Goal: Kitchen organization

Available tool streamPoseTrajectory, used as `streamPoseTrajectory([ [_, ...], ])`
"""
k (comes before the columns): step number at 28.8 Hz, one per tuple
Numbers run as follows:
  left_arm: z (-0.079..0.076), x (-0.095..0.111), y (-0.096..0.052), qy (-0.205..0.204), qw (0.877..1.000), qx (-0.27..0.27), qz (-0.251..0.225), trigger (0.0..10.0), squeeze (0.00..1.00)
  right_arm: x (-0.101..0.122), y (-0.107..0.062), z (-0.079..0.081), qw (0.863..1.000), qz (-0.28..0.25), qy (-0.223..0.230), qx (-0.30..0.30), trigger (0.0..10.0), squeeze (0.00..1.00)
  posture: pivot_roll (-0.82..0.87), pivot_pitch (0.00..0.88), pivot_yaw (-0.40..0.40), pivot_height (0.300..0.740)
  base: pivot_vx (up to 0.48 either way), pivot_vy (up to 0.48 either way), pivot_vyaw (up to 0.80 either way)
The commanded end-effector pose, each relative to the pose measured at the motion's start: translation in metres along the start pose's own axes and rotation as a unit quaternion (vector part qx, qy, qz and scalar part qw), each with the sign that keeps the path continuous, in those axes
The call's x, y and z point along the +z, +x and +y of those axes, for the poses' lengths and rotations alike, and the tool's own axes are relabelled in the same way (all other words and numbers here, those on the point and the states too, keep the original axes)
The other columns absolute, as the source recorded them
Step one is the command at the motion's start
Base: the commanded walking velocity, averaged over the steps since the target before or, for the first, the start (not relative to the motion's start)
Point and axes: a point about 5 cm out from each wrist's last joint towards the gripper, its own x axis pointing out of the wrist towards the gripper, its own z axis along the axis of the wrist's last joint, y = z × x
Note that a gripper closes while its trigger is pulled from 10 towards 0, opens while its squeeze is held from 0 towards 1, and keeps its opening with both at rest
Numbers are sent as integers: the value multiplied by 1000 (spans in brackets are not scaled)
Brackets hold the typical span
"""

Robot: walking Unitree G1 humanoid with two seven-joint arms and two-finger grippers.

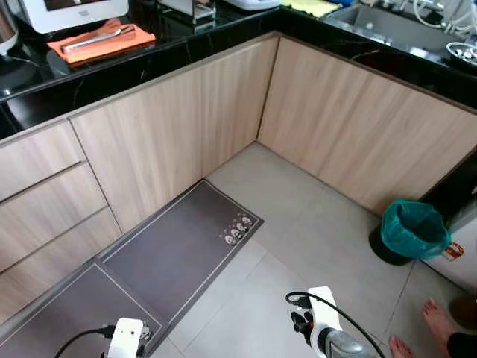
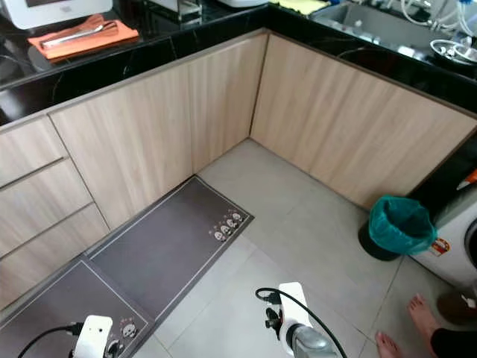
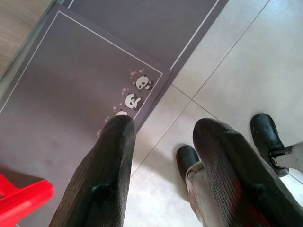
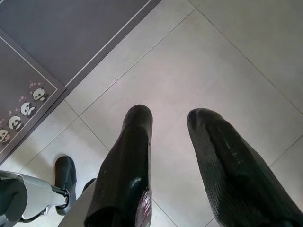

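From the head camera I'm looking down into a kitchen corner. Far left on the black countertop [image 1: 97,74] lies an orange cloth [image 1: 100,43] with metal tongs [image 1: 97,36] on top of it, just in front of a white appliance [image 1: 71,11]. Below run pale wood drawers [image 1: 45,201] and cabinet doors [image 1: 171,134], meeting a second run of cabinets [image 1: 358,127] at the corner.

On the tiled floor [image 1: 298,224] two grey mats lie end to end along the left cabinets — the nearer mat [image 1: 59,317] and the farther mat [image 1: 179,250], the latter with a row of small panda prints at its corner.

My left gripper [image 3: 163,137] hangs low over the near mat's panda corner; its two black fingers [image 3: 102,179] stand apart with nothing between them. A red plastic object [image 3: 21,201] pokes in beside it; I cannot tell what it is. The robot's black feet [image 3: 267,139] stand on the tile.

My right gripper [image 4: 168,116] hangs over bare tile, fingers [image 4: 128,165] likewise spread and empty.

Further right, the sink [image 1: 395,26] is set into the counter — a yellow cloth [image 1: 313,6] lies beside it. On the floor stands a black bin with a teal liner [image 1: 408,231], close to the right-hand cabinets. At the far right edge are a person's bare feet [image 1: 440,317].
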Motion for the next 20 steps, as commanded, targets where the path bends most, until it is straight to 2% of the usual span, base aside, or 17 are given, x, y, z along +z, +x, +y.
streamPoseTrajectory([
  [1,-1,-12,-3,7,1000,-4,24,10000,0,-3,-1,-3,1000,5,0,-3,10000,0,31,51,-77,740,0,0,-581],
  [6,-2,-17,-5,21,999,-9,28,10000,0,-4,-1,-3,1000,6,0,-2,10000,0,30,38,-75,740,0,0,-576],
  [10,-2,-19,-6,30,999,-10,28,10000,0,-4,-1,-3,1000,6,0,-2,10000,0,30,30,-75,740,0,-437,-575],
  [13,-1,-20,-7,17,999,-5,31,10000,0,-4,-1,-3,1000,6,-2,-1,10000,0,31,26,-77,740,0,0,-577],
  [14,-2,-20,-7,28,999,-8,33,10000,0,-4,-1,-3,1000,6,-4,0,10000,0,33,24,-78,740,0,0,-581],
  [20,-6,-15,-4,30,999,-12,33,10000,0,-3,-1,-4,1000,6,-4,1,10000,0,34,26,-79,740,0,0,-580],
])
